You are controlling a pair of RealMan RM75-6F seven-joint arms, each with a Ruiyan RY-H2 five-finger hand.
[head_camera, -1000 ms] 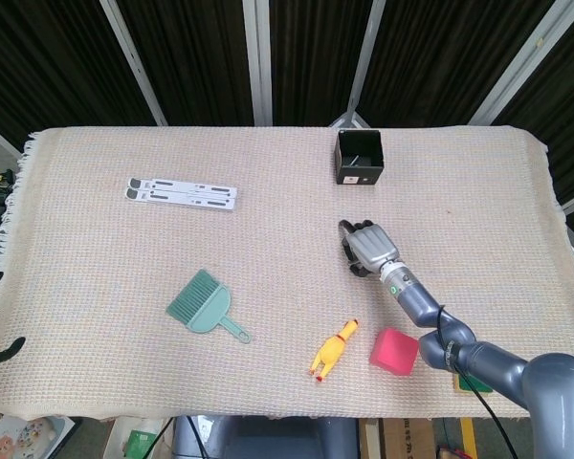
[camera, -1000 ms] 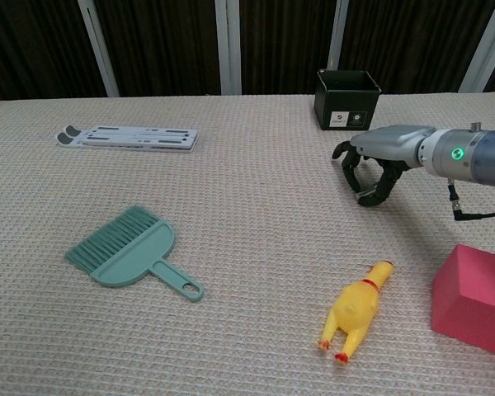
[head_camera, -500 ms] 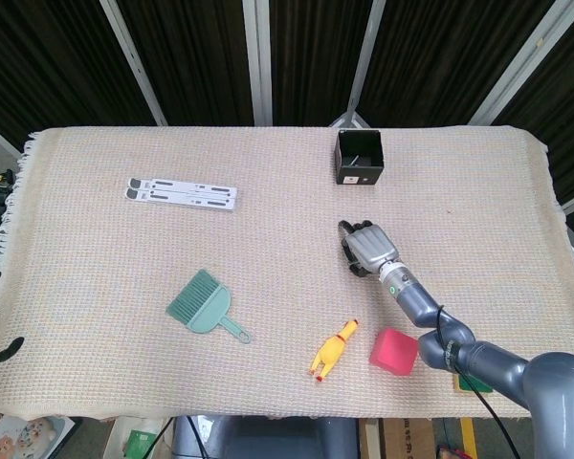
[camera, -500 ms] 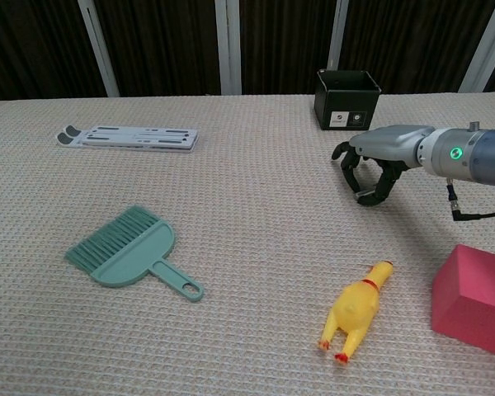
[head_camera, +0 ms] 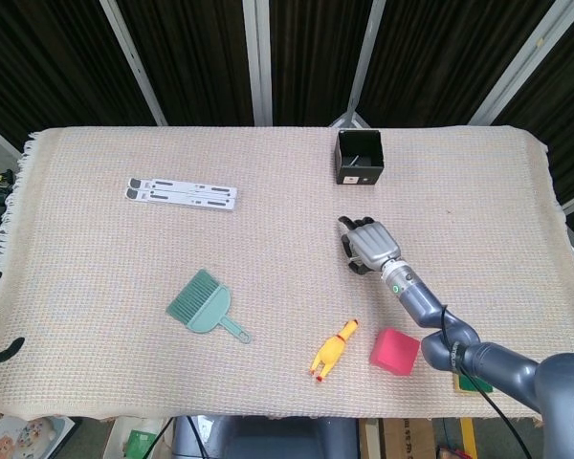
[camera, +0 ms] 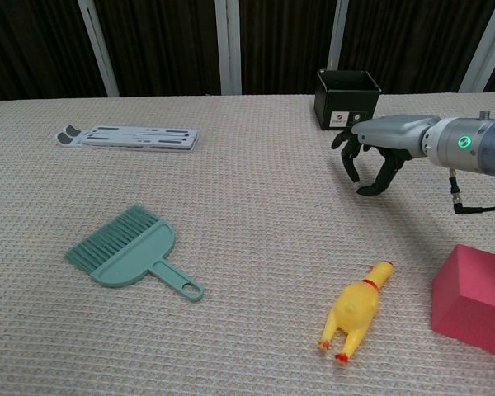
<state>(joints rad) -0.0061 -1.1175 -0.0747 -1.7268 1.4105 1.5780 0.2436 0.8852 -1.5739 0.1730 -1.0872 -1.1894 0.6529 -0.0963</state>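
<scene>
1. Head view, far left of the woven beige table mat [head_camera: 96, 277]: a flat white folding stand with grey slots [head_camera: 182, 193] lies lengthwise toward the far side, well apart from everything else. The chest view shows it [camera: 128, 137] at the same far-left spot.
2. Nearer the front edge lies a teal plastic hand brush with a short looped handle [head_camera: 206, 306], bristles pointing to the far left and handle to the near right. In the chest view the brush [camera: 130, 256] lies flat on the mat [camera: 231, 206].
3. Right of the brush, near the front edge, a yellow rubber chicken toy with red feet [head_camera: 333, 350] lies slanted, its head toward the far right. The chest view shows it [camera: 355, 310] flat on its back or belly; I cannot tell which.
4. At the far side stands a small open-topped black square box with a white label on its front [head_camera: 360, 158], upright, also seen in the chest view [camera: 346, 99].
5. Between the box and the chicken, the right hand [head_camera: 369, 247] hangs palm down, above or just on the mat, with nothing in it; its dark fingers [camera: 351, 163] are curled downward and apart from one another, like a claw. The box is the nearest thing to the hand [camera: 373, 157], just beyond it and not touching.
6. Just right of the chicken sits a magenta foam cube [head_camera: 394, 351], apart from it, under the grey forearm; the chest view shows the cube [camera: 475, 297] at the right edge.
7. A green flat object [head_camera: 474, 383] peeks out at the front edge beside the arm; its shape is mostly hidden.
</scene>
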